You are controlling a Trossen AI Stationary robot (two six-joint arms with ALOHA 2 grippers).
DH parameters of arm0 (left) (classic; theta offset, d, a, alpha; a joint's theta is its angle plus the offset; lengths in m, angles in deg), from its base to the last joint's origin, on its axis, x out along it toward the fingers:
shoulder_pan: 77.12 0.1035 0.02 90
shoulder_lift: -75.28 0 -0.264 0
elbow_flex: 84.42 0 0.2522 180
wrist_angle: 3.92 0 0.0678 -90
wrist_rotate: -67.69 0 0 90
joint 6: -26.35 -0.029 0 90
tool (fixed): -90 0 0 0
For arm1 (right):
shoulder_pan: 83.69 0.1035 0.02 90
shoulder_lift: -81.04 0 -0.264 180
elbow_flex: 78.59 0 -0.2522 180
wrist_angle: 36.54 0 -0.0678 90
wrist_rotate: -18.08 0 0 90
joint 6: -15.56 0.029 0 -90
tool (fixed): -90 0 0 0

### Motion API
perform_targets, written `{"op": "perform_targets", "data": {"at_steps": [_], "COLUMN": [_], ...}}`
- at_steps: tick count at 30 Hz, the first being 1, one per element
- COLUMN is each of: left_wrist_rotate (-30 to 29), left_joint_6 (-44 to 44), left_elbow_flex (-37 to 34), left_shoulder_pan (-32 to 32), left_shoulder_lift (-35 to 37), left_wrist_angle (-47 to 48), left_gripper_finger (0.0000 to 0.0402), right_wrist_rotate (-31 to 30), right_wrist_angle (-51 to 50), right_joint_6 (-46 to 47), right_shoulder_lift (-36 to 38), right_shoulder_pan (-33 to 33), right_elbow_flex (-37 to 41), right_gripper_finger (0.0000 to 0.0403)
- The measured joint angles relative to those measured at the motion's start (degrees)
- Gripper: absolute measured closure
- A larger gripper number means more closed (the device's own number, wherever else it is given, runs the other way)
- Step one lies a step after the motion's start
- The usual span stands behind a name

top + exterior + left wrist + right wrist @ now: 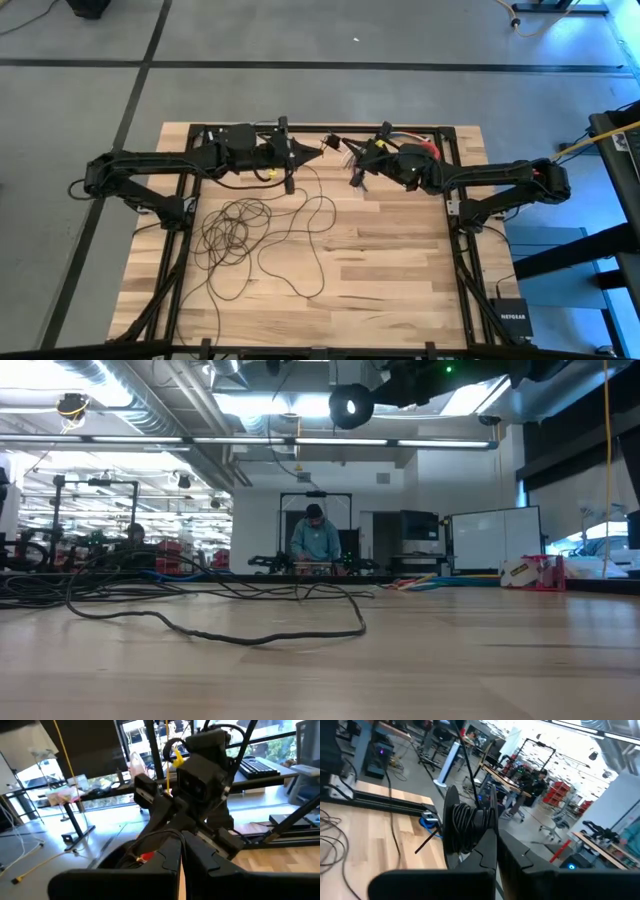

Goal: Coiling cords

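Dark wire, the cords, sprawls in loose loops on the wooden counter, mostly below our left gripper, with one strand running up toward it. Both sets of jaws are closed, the right one holding a small black spool of cord; our right gripper waits just beside the left. From above we see the whole tangle; level with the counter, a wide loop and many low strands show.
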Motion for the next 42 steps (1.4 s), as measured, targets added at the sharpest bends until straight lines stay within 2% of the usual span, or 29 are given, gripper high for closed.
{"op": "perform_targets", "data": {"at_steps": [8, 16, 20, 32, 38, 42], "left_wrist_rotate": [1.4, 1.2, -0.8, -2.1, -1.8, -2.9], "left_joint_6": [0.2, -1.7, -1.8, -0.2, 2.2, 1.2], "left_elbow_flex": [0.0, 0.0, 0.0, 0.0, 0.0, 0.0], "left_shoulder_pan": [-1.4, -2.6, -2.4, -0.1, -0.4, -0.4], "left_shoulder_lift": [-8.4, -14.4, -16.7, -18.5, -18.6, -18.6], "left_wrist_angle": [-9.7, -14.7, -16.2, -15.5, -21.1, -19.0], "left_gripper_finger": [0.0396, 0.0396, 0.0396, 0.0396, 0.0396, 0.0396], "right_wrist_rotate": [-2.3, -2.6, -2.0, -0.1, 1.9, 1.9], "right_wrist_angle": [4.8, 6.9, 7.5, 12.3, 11.9, 13.0], "right_joint_6": [0.0, 1.3, 2.6, 10.4, 10.6, 11.0], "right_shoulder_lift": [-1.2, -1.3, -1.3, -1.3, -1.3, -1.3], "right_shoulder_pan": [-0.1, -0.1, 0.0, 0.0, 0.0, 0.0], "right_elbow_flex": [0.0, 0.0, 0.0, 0.0, 0.0, 0.0], "right_gripper_finger": [0.0397, 0.0397, 0.0397, 0.0397, 0.0397, 0.0397]}}
